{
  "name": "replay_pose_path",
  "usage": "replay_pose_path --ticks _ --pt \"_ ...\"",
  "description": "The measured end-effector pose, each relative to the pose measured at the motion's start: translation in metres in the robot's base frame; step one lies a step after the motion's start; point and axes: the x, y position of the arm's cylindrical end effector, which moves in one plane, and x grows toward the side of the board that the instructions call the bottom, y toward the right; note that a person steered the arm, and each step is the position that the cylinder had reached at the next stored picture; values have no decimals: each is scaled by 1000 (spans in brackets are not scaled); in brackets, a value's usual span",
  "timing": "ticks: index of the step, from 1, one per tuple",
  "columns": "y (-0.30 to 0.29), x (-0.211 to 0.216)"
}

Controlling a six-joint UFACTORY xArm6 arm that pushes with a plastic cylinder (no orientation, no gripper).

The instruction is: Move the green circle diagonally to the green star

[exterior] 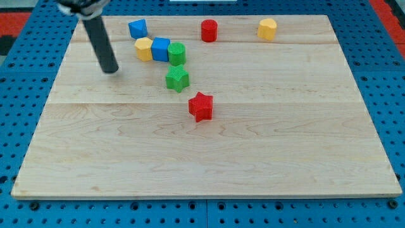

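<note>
Lying flat across the camera view, a wooden board (209, 152) is carrying every block, and a blue pegboard (25, 76) is showing around its edges. Near the view's top, a blue block (138, 28) is sitting close behind another block, a red cylinder (209, 30) is standing further to the view's right, and a yellow block (267, 28) is sitting further right again. A second yellow block (144, 49) is touching a blue cube (161, 49), which is touching the green circle (176, 54) on its right. The green star (178, 78) is lying just below the circle, close to it, though whether they are touching is hard to tell. A red star (201, 106) is lying below and to the right of the green star. The arm above the rod is being cut off by the view's top edge, so its upper part is hidden. My tip (110, 68) is resting bare on the board, gripping nothing and touching no block, well to the view's left of the green circle and slightly lower, with the yellow block and blue cube lying between them.
</note>
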Motion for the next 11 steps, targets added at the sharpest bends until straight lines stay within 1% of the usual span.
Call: replay_pose_path --ticks 1,2,3,4,5,7,8,9,10,11 --pt "47 -27" --pt "112 -41" --pt "138 -46" --pt "124 -38" --pt "109 -17" --pt "136 -14" --pt "125 -14" --pt "143 -16" --pt "196 -19" --pt "196 -38"
